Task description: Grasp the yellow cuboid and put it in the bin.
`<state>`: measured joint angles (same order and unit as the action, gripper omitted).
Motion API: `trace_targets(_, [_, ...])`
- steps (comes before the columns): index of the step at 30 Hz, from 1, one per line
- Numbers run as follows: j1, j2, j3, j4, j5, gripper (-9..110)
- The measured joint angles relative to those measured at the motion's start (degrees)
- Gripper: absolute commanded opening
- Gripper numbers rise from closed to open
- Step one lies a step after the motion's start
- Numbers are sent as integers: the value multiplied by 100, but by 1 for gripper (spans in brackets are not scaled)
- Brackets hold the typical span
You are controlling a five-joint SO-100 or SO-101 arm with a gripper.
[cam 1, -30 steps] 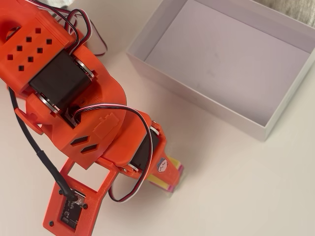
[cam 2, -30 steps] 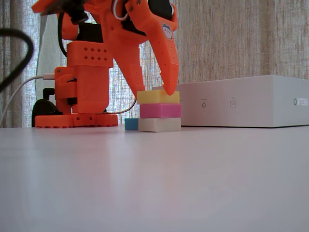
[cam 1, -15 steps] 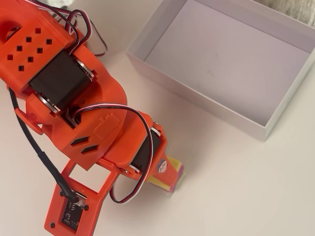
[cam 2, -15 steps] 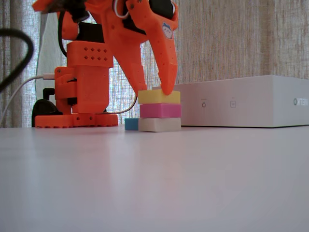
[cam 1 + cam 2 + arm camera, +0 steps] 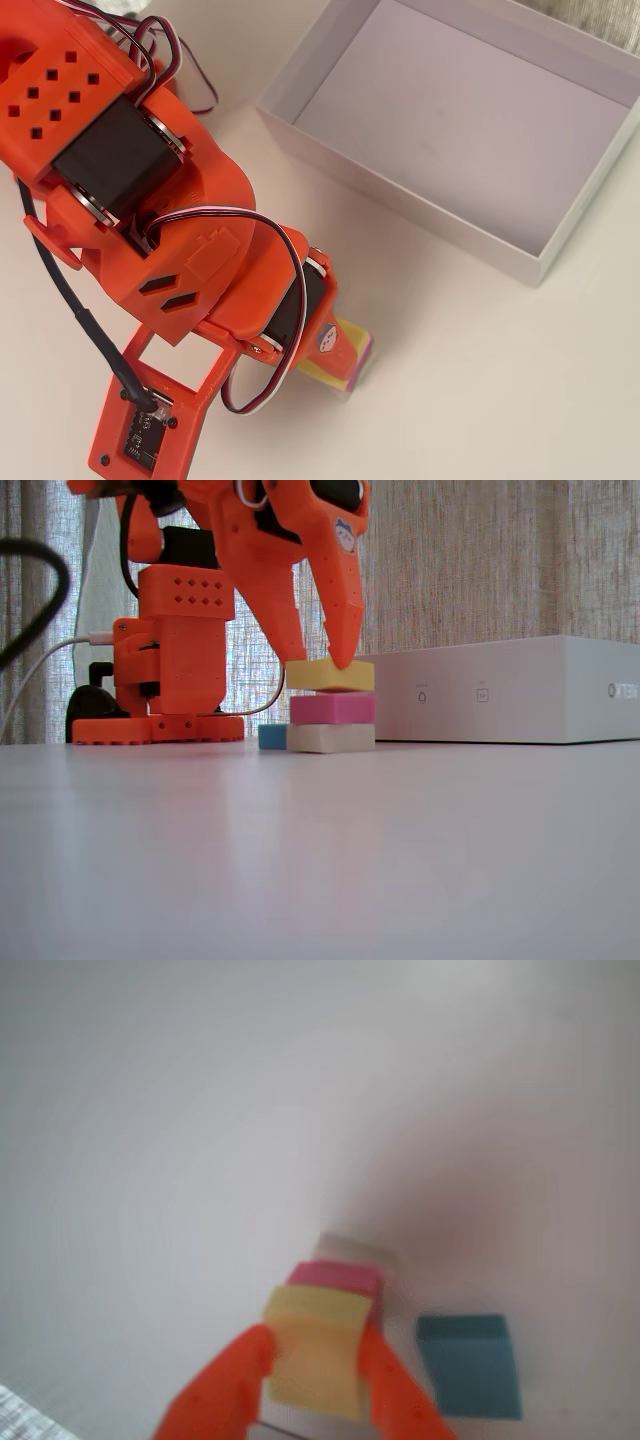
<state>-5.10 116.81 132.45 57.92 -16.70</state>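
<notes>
With my two fingers pressed against opposite sides of the yellow cuboid (image 5: 329,675), my claw (image 5: 322,660) holds the block just clear of the stack beneath it; a thin gap separates it from the pink block (image 5: 332,709), which rests on a white block (image 5: 331,738).

Left of my claw in the fixed view: the blue block (image 5: 271,737) lies on the table (image 5: 320,860), touching nothing. It poses little hazard unless I drop low on the way out.

At my claw: in the wrist view the fingers (image 5: 225,1390) grip the yellow cuboid (image 5: 315,1360) along most of its length, with only a small part of the block projecting ahead of the fingertips. I judge this the main risk: a foam-like piece may pivot or slide free under a quick swing.

Directly beneath my claw: the pink block remains close enough that a sideways move begun too low could brush it and topple the stack.

Right of my claw in the fixed view: the bin (image 5: 500,690) stands near, its wall top roughly level with the held block. Insufficient lift would drive the cuboid into that wall. In the overhead view the bin (image 5: 400,205) appears empty.
</notes>
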Motion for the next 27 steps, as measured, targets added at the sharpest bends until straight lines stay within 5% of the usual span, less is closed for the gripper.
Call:
trace_targets(15, [-149, 1415, -308, -167, 123, -8])
trace_targets(27, [-3252, 1969, -1626, 1204, -642, -8])
